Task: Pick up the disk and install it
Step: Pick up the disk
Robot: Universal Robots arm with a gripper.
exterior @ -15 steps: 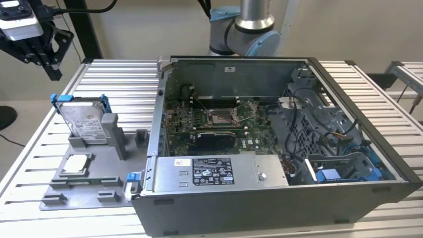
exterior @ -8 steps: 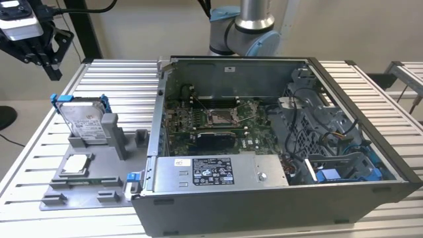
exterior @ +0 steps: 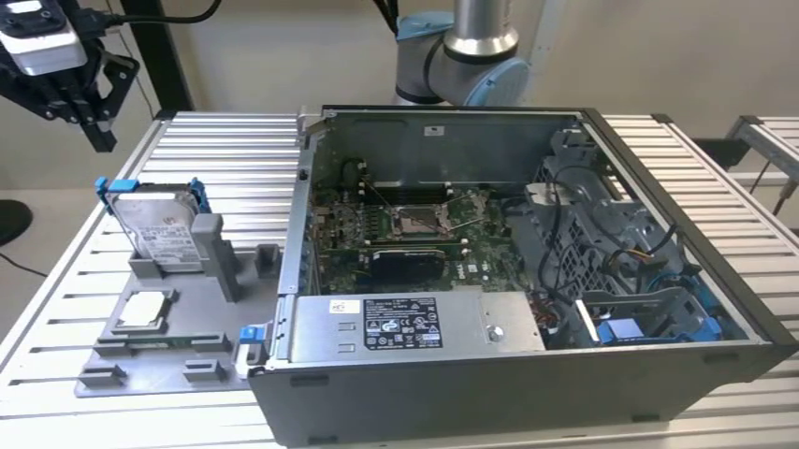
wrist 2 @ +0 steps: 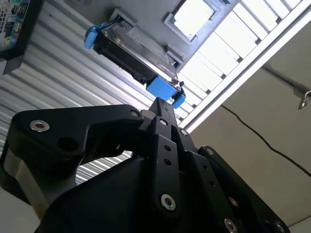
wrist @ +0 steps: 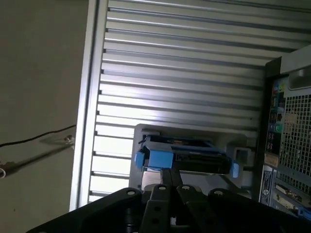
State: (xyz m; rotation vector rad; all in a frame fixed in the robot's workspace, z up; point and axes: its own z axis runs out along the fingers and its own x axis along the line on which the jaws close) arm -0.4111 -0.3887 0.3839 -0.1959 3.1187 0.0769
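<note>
Exterior view: you see the gripper (exterior: pixel 97 138) hanging in the air at the exterior view's left, above the slatted table (exterior: pixel 212 140), with its fingers pressed together and nothing between them. The disk (exterior: pixel 163 224) stands on edge in a grey holder (exterior: pixel 206 253) on a grey tray (exterior: pixel 163 360), below the gripper and well apart from it. The blue frame of the disk shows at its top corners. The tray lies just beside the open computer case (exterior: pixel 500 398), toward the exterior view's left. In both wrist views you look past the closed fingertips (wrist 2: pixel 163 104) (wrist: pixel 170 174) at the disk (wrist 2: pixel 136 48) (wrist: pixel 187 158) in its holder.
</note>
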